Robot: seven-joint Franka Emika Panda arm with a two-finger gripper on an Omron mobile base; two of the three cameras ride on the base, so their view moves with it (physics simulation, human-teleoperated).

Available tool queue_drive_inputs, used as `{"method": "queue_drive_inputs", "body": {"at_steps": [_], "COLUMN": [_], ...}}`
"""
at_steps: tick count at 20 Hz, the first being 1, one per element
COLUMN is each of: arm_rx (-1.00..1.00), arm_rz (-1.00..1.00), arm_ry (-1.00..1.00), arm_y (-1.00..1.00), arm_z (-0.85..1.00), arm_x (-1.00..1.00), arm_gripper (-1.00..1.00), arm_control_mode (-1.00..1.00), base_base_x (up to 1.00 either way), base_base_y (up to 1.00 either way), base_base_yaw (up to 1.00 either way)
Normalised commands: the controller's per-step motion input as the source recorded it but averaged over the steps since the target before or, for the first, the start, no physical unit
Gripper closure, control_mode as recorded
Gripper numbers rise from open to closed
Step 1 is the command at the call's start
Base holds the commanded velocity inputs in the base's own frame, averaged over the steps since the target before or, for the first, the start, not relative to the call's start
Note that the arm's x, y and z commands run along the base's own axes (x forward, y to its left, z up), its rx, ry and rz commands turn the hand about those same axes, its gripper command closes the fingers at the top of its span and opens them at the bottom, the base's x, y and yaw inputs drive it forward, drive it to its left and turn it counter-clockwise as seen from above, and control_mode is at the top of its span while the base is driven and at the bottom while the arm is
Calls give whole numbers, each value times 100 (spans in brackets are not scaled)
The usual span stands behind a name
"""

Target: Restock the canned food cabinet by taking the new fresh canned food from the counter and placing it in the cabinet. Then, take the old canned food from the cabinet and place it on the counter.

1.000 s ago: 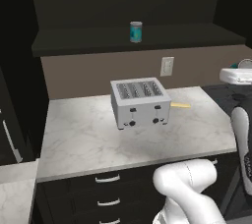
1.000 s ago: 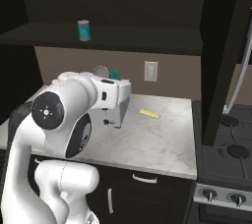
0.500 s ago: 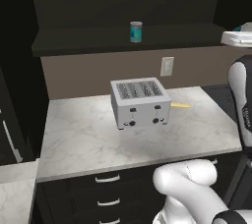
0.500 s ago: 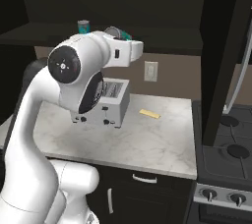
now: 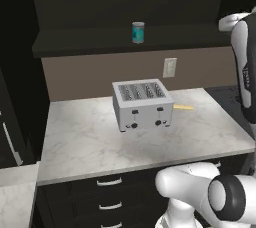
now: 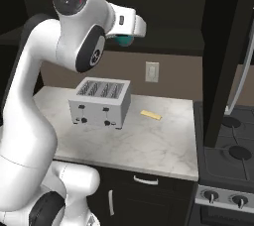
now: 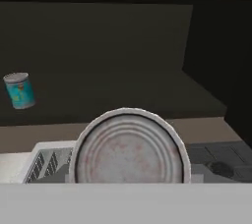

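My gripper (image 6: pixel 124 39) is raised to the level of the cabinet's shelf (image 6: pixel 171 42) and is shut on a teal can (image 6: pixel 125 41), most of it hidden by the hand. In the hand view this can's round silver end (image 7: pixel 129 150) sits right in front of the camera. A second teal can (image 5: pixel 138 32) (image 7: pixel 19 90) stands upright on the dark shelf board (image 5: pixel 85 42), to the left of the held one in the hand view. The marbled counter (image 5: pixel 90 137) (image 6: pixel 149 143) lies below.
A silver four-slot toaster (image 5: pixel 142 104) (image 6: pixel 100 102) stands mid-counter, below the hand. A small yellow stick (image 5: pixel 183 106) (image 6: pixel 150 115) lies to its right. A wall outlet (image 5: pixel 169 67) is behind. A stove (image 6: pixel 233 155) adjoins the counter's right end; drawers (image 5: pixel 110 192) below.
The arm has swung up from beside the toaster to shelf height, carrying the can with it. The can on the shelf and the toaster have stayed put.
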Motion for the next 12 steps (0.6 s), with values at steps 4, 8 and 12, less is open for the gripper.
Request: {"method": "queue_drive_inputs", "body": {"at_steps": [4, 8, 12], "arm_rx": [0, 0, 0], "arm_rz": [0, 0, 0], "arm_ry": [21, 10, 5], "arm_y": [0, 0, 0], "arm_z": [-87, -27, 7], "arm_x": [39, 61, 72], "arm_gripper": [100, 100, 100], "arm_control_mode": [-100, -100, -100], "base_base_x": [0, 0, 0], "base_base_y": [0, 0, 0], "base_base_yaw": [0, 0, 0]}}
